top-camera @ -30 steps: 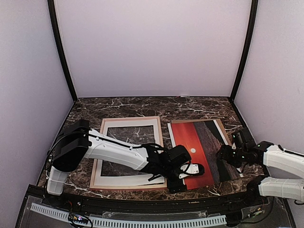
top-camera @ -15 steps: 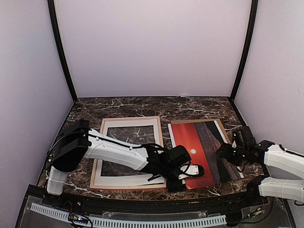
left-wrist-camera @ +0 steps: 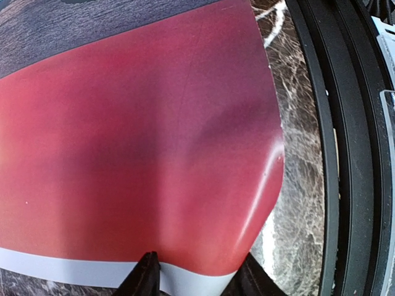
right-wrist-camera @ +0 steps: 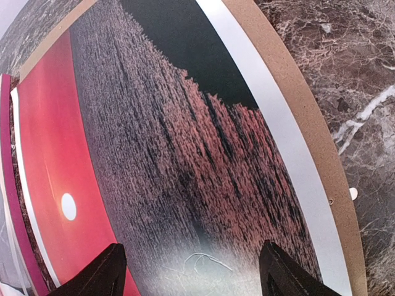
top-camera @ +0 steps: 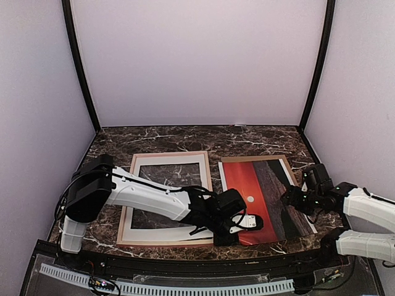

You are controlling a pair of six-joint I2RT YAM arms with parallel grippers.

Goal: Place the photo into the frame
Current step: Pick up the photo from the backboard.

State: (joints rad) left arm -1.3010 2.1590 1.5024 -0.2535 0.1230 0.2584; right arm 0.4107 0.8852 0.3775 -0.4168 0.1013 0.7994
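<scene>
While the overhead camera gives the layout, finger detail comes only from the two wrist cameras.

Layout: the photo point(top-camera: 247, 182) lies on the right half of the marble worktop point(top-camera: 185, 139), red sky to the left and dark sea to the right. The frame point(top-camera: 170, 153) lies just beside it on the left, not touching it. A white mat board point(top-camera: 154, 234) sits inside its rails (marble shows through the cut-out).

The left arm reaches across the frame's near right corner to the photo's near left corner. Left end effector point(left-wrist-camera: 197, 279): from above it is a dark lump and the jaws are unreadable. Its own camera shows two fingertips point(left-wrist-camera: 148, 271) standing apart with the photo's white border between them. The print bulges into a soft ridge just beyond them. The photo's corner is pinched between them.

Right end effector point(right-wrist-camera: 194, 271): fingers spread wide over the dark sea part, near the photo's right edge. Contact with the print cannot be judged. This view shows a brown backing board point(right-wrist-camera: 287, 105) beneath the photo, its edge sticking out past the white border. The small white sun point(right-wrist-camera: 68, 206) shows both here and from above.
</scene>
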